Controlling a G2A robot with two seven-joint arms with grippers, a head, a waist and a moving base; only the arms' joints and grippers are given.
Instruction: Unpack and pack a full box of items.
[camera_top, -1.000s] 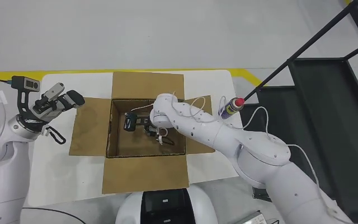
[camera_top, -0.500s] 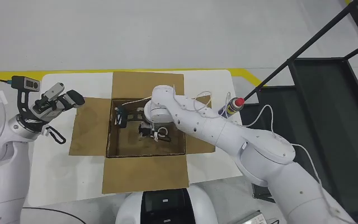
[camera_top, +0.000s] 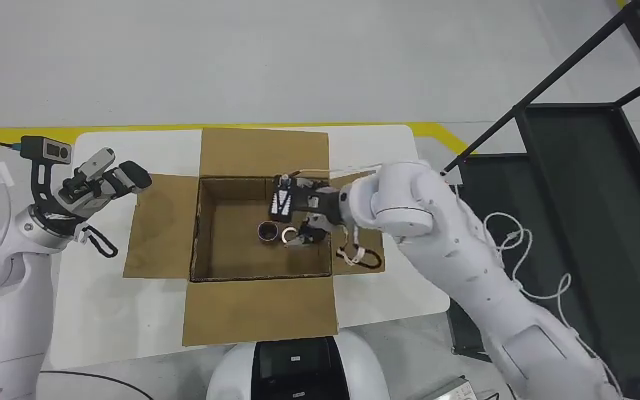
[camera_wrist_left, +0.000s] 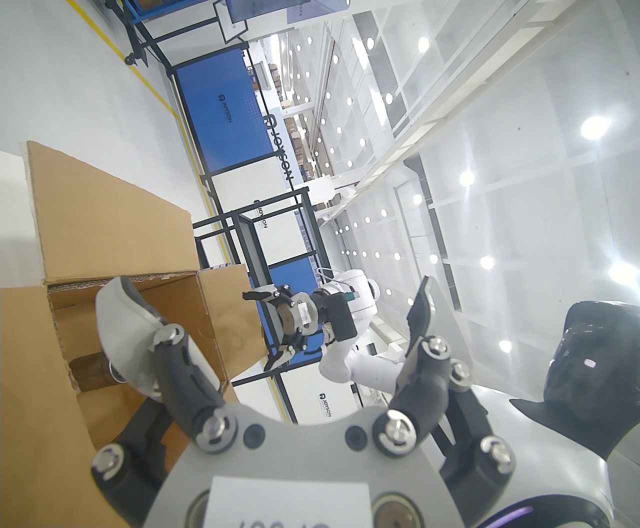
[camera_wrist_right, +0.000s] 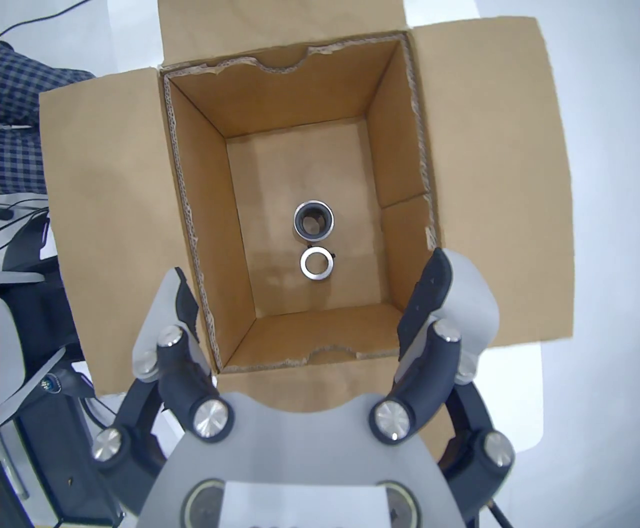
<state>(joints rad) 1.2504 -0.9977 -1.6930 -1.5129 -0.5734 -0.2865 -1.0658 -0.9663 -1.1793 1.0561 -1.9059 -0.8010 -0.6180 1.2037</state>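
Top view first. The box (camera_top: 262, 152) sits open on the table (camera_top: 100, 300) with all four flaps folded out. The right claw (camera_top: 305, 225) hangs over the box opening. Down on the box floor, about mid-floor, there's a bushing (camera_top: 268, 232) with a ring (camera_top: 288, 236) right next to it. The left claw (camera_top: 115, 170) is outside the box, just off the outer edge of one side flap, with its fingers spread wide and nothing in them.

Left wrist view: the left claw (camera_wrist_left: 272, 320) is wide open and empty. Past it you get a box (camera_wrist_left: 115, 225) flap and one corner of the inside. Farther off, the right claw (camera_wrist_left: 295, 320) sits above the box rim with its fingers apart.

Right wrist view is the useful one, since it looks straight down into the box (camera_wrist_right: 480, 150). The right claw (camera_wrist_right: 311, 280) is spread wide and holding nothing. The bushing (camera_wrist_right: 313, 220) stands on end with its bore facing up. The ring (camera_wrist_right: 315, 263) lies flat just beside it. They're so close that it's hard to say whether they touch.

So the whole thing turns on this: both parts lie straight below the right claw, and their axes point up at it. Seen from above they're round, so there's no long side to line up with, and the likely pinch is across the diameter. The right arm is by far the nearer one. The likely snag is that fingers coming down on one part could nudge the other.
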